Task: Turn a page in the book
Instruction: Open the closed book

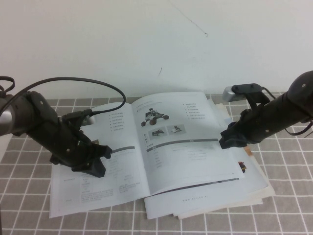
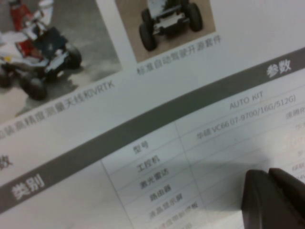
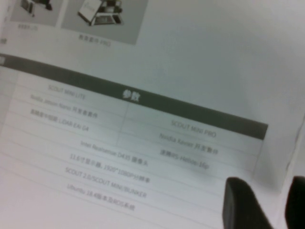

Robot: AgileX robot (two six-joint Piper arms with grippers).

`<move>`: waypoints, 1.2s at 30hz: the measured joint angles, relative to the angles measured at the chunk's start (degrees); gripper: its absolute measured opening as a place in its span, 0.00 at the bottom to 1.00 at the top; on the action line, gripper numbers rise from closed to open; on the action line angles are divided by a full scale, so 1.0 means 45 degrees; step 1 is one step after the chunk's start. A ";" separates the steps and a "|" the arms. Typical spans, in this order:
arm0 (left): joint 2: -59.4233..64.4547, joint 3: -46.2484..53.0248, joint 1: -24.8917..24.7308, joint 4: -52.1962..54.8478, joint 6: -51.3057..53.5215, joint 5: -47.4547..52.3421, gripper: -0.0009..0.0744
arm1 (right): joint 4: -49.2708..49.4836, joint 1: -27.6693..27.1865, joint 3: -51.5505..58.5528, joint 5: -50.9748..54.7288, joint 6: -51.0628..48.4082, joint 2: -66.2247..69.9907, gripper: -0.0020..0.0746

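Note:
The book (image 1: 122,181) lies open on the checked cloth. Its right leaf is the page (image 1: 188,156), which shows a black wheeled buggy, a dark bar and a table. My right gripper (image 1: 226,142) is at the page's outer right edge. In the right wrist view the page (image 3: 143,71) fills the frame, and my right gripper (image 3: 271,205) is open with the page's edge running between its two fingers. My left gripper (image 1: 93,165) rests on the left leaf. In the left wrist view it (image 2: 274,200) is shut, fingers together, over the leaf with the red-and-black vehicle (image 2: 35,52).
A messy pile of loose white sheets (image 1: 254,188) sticks out from under the book at the right and front. The grey checked tablecloth (image 1: 288,205) covers the table. A white wall stands behind it. A black cable (image 1: 93,83) arcs over the left arm.

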 joint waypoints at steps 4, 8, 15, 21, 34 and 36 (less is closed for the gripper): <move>0.0000 0.0000 0.0000 0.0000 0.0000 0.0021 0.01 | -0.0137 0.0000 0.0000 -0.0117 0.0025 0.0000 0.30; 0.0000 0.0000 0.0000 0.0000 0.0006 0.0021 0.01 | -0.0137 0.0000 0.0000 -0.0117 0.0128 0.0000 0.30; 0.0000 0.0000 0.0000 0.0000 0.0006 0.0021 0.01 | -0.0080 0.0000 -0.0018 -0.0092 0.0154 0.0333 0.30; 0.0007 0.0000 0.0000 0.0000 0.0027 0.0021 0.01 | 0.0241 0.0000 -0.0050 0.0070 0.0042 0.0521 0.30; 0.0007 0.0000 0.0000 0.0000 0.0104 0.0021 0.01 | 0.2238 -0.0023 -0.0050 0.0408 -0.1626 0.0224 0.30; 0.0007 0.0000 0.0000 0.0000 0.0135 0.0021 0.01 | 0.2477 -0.0023 -0.0050 0.0408 -0.1710 -0.0006 0.30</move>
